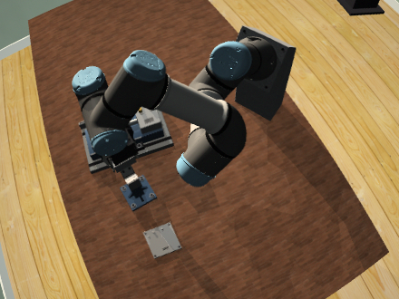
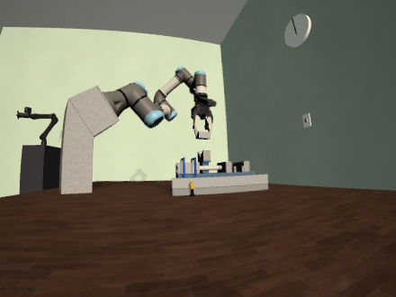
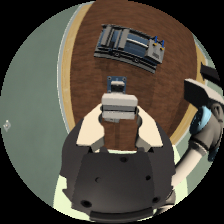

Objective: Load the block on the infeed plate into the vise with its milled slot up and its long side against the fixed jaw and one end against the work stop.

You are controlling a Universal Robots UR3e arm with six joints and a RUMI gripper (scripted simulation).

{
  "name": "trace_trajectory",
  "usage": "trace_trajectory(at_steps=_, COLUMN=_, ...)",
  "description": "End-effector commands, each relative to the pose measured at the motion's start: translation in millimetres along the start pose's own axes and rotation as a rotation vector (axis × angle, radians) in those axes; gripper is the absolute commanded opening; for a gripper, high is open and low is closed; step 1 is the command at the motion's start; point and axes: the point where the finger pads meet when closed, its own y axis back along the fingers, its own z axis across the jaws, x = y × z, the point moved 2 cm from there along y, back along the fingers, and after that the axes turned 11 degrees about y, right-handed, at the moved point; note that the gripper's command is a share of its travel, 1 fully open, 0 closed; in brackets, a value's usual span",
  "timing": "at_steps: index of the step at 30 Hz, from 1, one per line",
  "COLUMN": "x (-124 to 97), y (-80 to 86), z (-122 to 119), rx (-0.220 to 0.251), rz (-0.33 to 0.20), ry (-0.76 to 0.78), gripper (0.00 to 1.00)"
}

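Note:
The light grey part (image 1: pixel 131 179) (image 2: pixel 203 135) (image 3: pixel 119 102) is in the air, above the V-block. My gripper (image 2: pixel 203 133) (image 3: pixel 118 105) is shut on it, with one pale finger at each end. A lengthwise line shows on the part in the wrist view, but which way its slot faces is unclear. The V-block (image 2: pixel 206 156) (image 3: pixel 117 84) stands on a blue base plate (image 1: pixel 148 198). The vise (image 1: pixel 167 139) (image 2: pixel 220 184) (image 3: pixel 131 43) stands beyond the V-block in the wrist view. The arm hides much of it in the top view. The work stop is too small to make out.
The infeed plate (image 1: pixel 160 245) lies on the table beyond the V-block from the vise, with no block on it. Blue upright pieces (image 2: pixel 184 167) stand at one end of the vise. The robot's base stand (image 1: pixel 260 97) (image 2: pixel 77 148) is off to one side.

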Motion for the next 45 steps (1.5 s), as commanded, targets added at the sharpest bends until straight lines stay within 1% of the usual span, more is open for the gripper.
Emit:
trace_trajectory(at_steps=1, x=0, y=1.3, z=0, rx=0.006, rz=0.0, ry=0.001, gripper=0.0)
trace_trajectory(at_steps=25, x=2, y=1.9, z=0, rx=0.006, rz=0.0, ry=0.011, gripper=0.0)
trace_trajectory(at_steps=45, x=12, y=4.7, z=-1, rx=0.006, rz=0.0, ry=0.069, gripper=0.0)
